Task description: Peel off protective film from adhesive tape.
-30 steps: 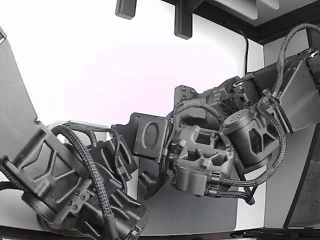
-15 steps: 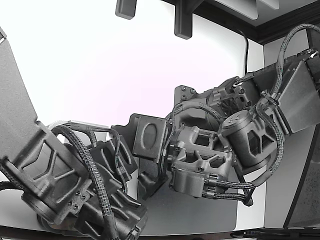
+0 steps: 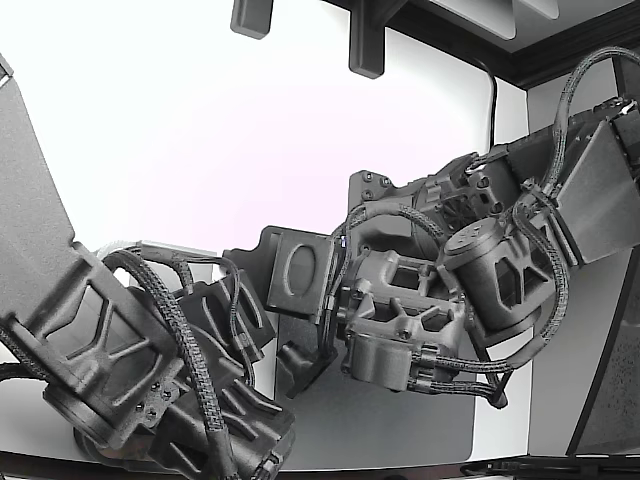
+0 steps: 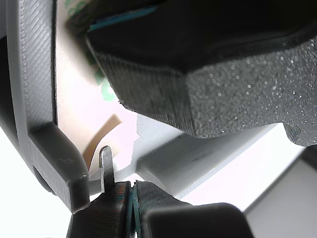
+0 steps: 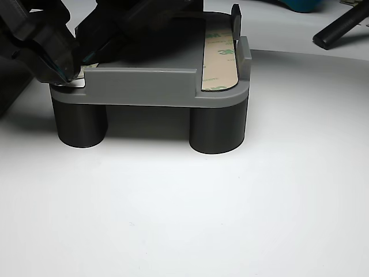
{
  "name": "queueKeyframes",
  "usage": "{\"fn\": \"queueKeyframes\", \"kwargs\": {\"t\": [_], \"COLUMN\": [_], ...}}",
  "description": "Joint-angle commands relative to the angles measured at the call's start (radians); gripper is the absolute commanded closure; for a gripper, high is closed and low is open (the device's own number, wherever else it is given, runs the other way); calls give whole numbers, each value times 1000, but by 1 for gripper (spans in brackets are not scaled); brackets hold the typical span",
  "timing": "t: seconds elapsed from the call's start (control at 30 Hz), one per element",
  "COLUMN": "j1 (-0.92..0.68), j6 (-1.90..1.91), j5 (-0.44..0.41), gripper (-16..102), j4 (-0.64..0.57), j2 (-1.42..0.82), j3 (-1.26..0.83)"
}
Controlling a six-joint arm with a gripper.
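A grey fixture (image 5: 144, 86) stands on two dark round legs. A tape strip with green-printed protective film (image 5: 220, 57) lies in its slot on the other view's right. My gripper (image 5: 68, 74) is at the fixture's other corner, its tips pressed together on the end of a second strip (image 5: 87, 68). In the wrist view the fingertips (image 4: 132, 201) meet, with a thin teal line between them. Beside them are the pale film (image 4: 79, 99) and a tan curled edge (image 4: 101, 139). In the exterior view the arm bodies (image 3: 400, 320) hide the fingers.
A second dark arm (image 3: 150, 370) fills the exterior view's lower left, close to the first. A grey mat (image 3: 380, 420) lies under both. A black rod (image 5: 340, 26) and a teal object (image 5: 302, 4) lie behind the fixture on the white table (image 5: 184, 219).
The arm on the exterior view's right dipped slightly half a second ago and has come back to about where it was. The other arm has not moved.
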State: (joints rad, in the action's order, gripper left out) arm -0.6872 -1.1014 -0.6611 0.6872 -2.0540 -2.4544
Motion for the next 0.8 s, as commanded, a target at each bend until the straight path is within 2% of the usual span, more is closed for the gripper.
{"fn": "queueKeyframes", "kwargs": {"t": [0.0, 0.77], "j1": [8, 14], "j6": [-2, -18], "j5": [-3, -3], "gripper": [98, 98], "j4": [-6, -67], "j2": [-23, -21], "j3": [23, -18]}}
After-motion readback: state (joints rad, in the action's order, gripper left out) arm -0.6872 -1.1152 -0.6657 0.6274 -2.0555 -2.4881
